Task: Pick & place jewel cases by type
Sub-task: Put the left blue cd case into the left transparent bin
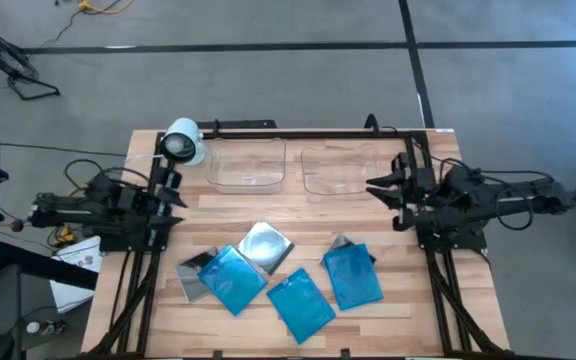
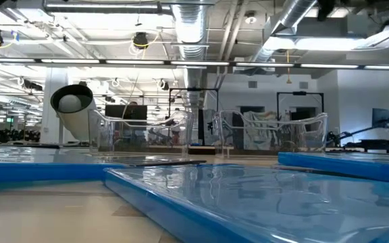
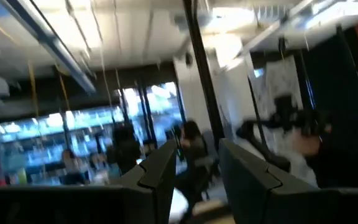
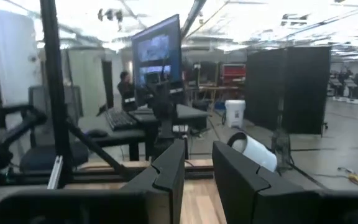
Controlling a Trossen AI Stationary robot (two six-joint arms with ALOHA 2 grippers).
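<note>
While both arms sit apart, each end effector (image 3: 194,177) (image 4: 197,171) is slightly parted, holding nothing.

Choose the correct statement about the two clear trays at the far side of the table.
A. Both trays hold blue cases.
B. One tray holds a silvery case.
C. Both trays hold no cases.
C: both clear trays show only bare bottoms, while all jewel cases lie on the table nearer the front.

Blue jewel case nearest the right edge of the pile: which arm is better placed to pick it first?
Probably the right. That blue jewel case lies just below the right gripper, on its side of the table. The left gripper waits at the far-left edge, with other cases between.
</note>
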